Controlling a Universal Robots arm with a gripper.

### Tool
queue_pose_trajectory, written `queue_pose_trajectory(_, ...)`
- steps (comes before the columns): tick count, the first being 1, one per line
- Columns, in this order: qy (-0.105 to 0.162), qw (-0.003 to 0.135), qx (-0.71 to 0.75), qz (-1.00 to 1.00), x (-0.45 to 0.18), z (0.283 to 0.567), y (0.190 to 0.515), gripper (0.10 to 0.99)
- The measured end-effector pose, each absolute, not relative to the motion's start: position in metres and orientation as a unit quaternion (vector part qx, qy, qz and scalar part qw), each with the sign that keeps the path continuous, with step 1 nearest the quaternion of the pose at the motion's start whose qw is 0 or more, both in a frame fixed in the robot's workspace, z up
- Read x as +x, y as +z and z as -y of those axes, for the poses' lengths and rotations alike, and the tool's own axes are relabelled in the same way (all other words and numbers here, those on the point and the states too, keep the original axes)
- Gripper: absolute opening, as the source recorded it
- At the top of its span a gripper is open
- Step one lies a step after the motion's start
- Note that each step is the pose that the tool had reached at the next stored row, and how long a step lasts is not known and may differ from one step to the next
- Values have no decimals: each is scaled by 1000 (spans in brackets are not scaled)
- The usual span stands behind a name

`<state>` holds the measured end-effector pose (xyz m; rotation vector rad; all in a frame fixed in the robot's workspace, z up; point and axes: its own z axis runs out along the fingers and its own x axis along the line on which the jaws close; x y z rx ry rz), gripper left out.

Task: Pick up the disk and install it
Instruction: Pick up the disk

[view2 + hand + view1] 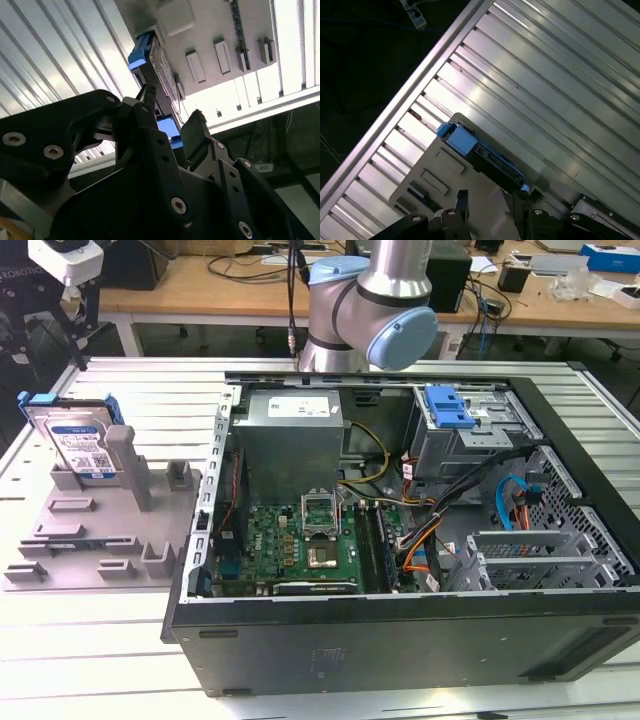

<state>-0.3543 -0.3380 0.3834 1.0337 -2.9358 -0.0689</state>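
1. Your gripper (172, 107) sits closest to the lens in both wrist views. Its two black fingers (150, 130) are spread wide with nothing clamped between them.
2. You can see the grey plastic fixture (440, 175) beyond the fingertips in the first wrist view. The gripper hangs above the fixture and is apart from everything on it.
3. Your disk (80, 445) stands upright on its long edge in the fixture, at the far corner on the exterior view's left. Its white-and-blue label faces the exterior camera.
4. Blue carrier rails (40, 405) frame the disk along its top and sides. In the first wrist view you look down on its thin top edge (487, 159), with a blue rail end at one end.
5. One tall grey post (122, 455) of the fixture rises just in front of the disk. Whether the two touch you cannot tell.
6. Under the fixture lies the slatted aluminium table (100, 640).
7. Just beside the fixture, on the exterior view's right, an open computer case (400, 640) lies on its side with its boards and cables exposed.
8. Inside the case, well apart from the fixture, a ribbed blue latch (447, 405) sits on the drive bay.
9. Well beyond the fixture, behind the case, you see the arm (370, 300) with its grey tube and pale-blue joint caps.
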Motion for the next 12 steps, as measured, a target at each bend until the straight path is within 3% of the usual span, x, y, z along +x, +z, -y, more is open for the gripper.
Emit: queue_pose_trajectory(12,-20,17,454,890,-354,338,383,482)
